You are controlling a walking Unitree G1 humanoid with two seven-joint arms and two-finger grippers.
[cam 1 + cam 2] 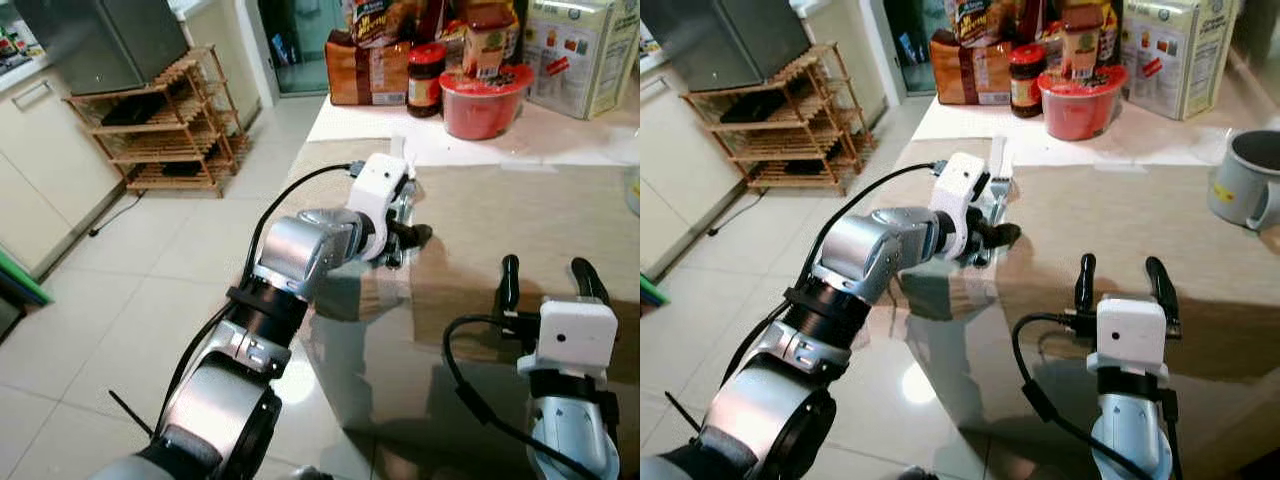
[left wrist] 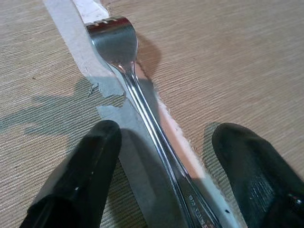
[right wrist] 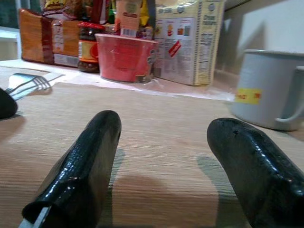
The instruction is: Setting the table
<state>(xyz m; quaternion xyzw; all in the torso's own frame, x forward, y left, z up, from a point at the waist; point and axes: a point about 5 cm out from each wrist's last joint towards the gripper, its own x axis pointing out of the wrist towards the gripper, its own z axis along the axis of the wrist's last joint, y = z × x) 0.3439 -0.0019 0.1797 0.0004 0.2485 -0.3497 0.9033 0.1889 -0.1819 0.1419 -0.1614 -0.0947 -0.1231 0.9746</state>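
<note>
Tan woven table mat spread over the table, running right from its near-left edge. Wooden rack on the tiled floor, far left. Cartons, jars and a red bowl along the table's far side. Grey mug at far right. Left gripper low over the mat's left part, jaws open on either side of a fork lying on a strip of white paper. Right gripper near right, just above the mat, jaws open, holding nothing.
</note>
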